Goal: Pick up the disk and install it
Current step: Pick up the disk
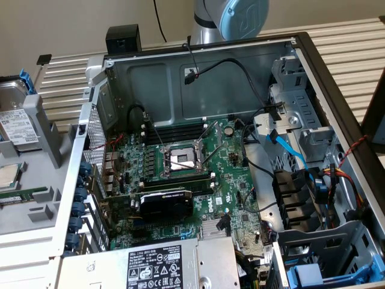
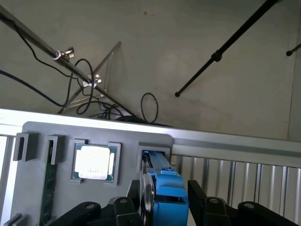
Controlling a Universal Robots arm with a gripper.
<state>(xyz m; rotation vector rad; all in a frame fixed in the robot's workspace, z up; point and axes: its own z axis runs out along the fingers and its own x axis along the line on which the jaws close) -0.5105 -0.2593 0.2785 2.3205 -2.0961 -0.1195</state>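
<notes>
The disk (image 2: 164, 190) stands on edge in a slot of the grey tray (image 2: 61, 134), its silver metal side and blue carrier facing the wrist camera. In the exterior view the disk (image 1: 17, 123) is at the far left edge, with its white label showing and a blue carrier tab above it. My gripper (image 2: 164, 207) is open and straddles the disk, with one black finger (image 2: 129, 207) on each side. I cannot tell whether the pads touch it. The disk sits in its slot.
A square silver CPU chip (image 2: 94, 162) and a green memory stick (image 2: 47, 183) lie in the tray beside the disk. The open computer case (image 1: 198, 150) fills the exterior view's middle, with a blue-fronted drive carrier (image 1: 319, 277) at its lower right. The arm's base (image 1: 231, 18) stands behind the case.
</notes>
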